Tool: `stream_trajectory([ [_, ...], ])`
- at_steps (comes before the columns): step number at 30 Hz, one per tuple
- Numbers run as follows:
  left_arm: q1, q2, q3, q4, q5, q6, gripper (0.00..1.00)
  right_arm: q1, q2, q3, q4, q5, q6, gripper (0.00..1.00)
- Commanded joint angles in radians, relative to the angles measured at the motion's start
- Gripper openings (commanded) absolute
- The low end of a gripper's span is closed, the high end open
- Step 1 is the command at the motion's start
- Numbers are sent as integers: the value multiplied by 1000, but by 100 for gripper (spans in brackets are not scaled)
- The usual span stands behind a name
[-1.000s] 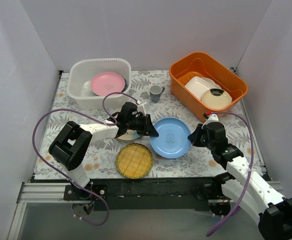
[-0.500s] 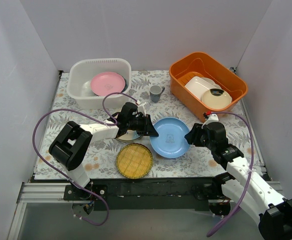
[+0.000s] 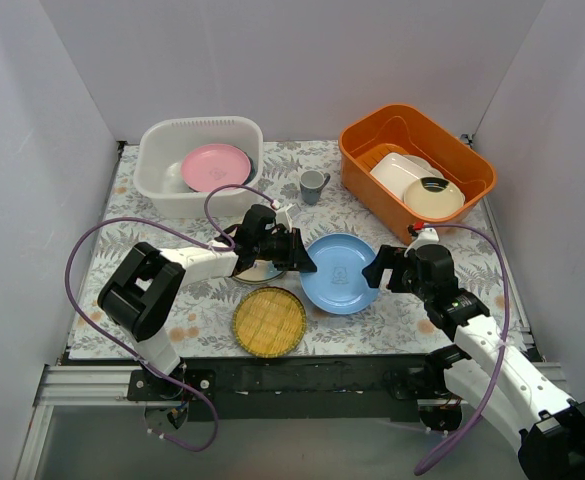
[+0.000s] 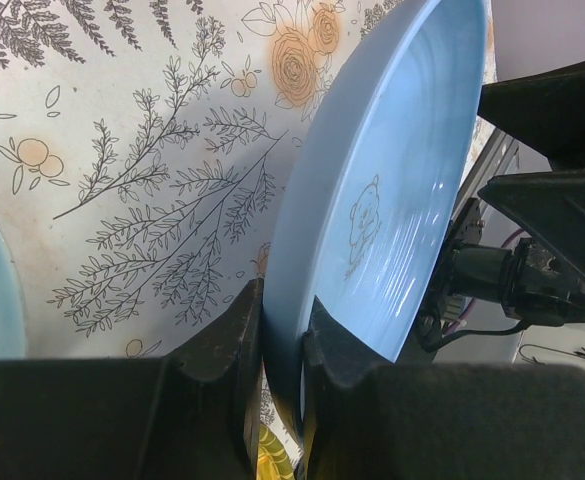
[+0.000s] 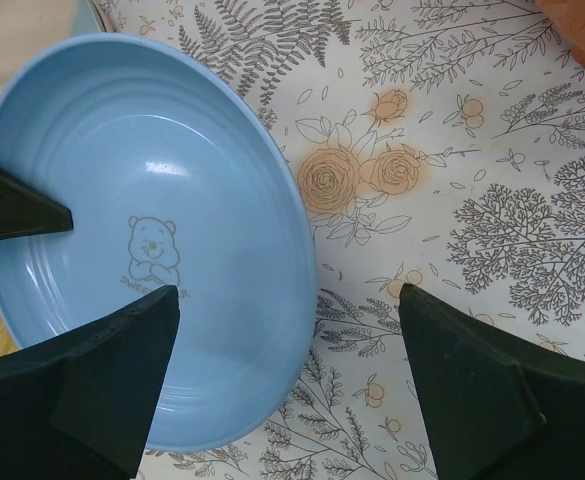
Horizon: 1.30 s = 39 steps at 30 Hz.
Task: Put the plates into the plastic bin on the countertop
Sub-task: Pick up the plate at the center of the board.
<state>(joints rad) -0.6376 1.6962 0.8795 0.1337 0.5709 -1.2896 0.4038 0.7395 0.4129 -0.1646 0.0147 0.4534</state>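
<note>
Light blue plate (image 4: 372, 200), rim partly hidden, sits clamped in left gripper (image 4: 284, 326).

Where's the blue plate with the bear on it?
In the top view the round light blue plate sits in the middle, its left rim pinched by the left tool, beside the round yellow woven plate.

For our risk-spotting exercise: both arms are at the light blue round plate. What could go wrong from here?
1. The left gripper pinches only the rim of the light blue round plate, so the plate may tilt or slip when lifted.
2. The right gripper stands open around the opposite rim; closing or pulling could fight that hold.
</note>
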Motion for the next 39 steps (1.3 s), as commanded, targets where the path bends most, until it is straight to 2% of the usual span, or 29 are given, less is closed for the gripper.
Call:
stream_trajectory([
  [1,-5,-36,12,20,-9,1,0,-3,-17,9,22,-4,-21,98],
  [21,-5,-53,44,-12,-103,-1,0,-5,-91,4,-19,18,-27,98],
  [26,-1,-50,127,-112,-235,42,0,-5,-95,-13,-10,5,-21,98],
  [39,53,-53,291,-200,-278,76,0,-5,-111,-17,-24,5,-28,98],
])
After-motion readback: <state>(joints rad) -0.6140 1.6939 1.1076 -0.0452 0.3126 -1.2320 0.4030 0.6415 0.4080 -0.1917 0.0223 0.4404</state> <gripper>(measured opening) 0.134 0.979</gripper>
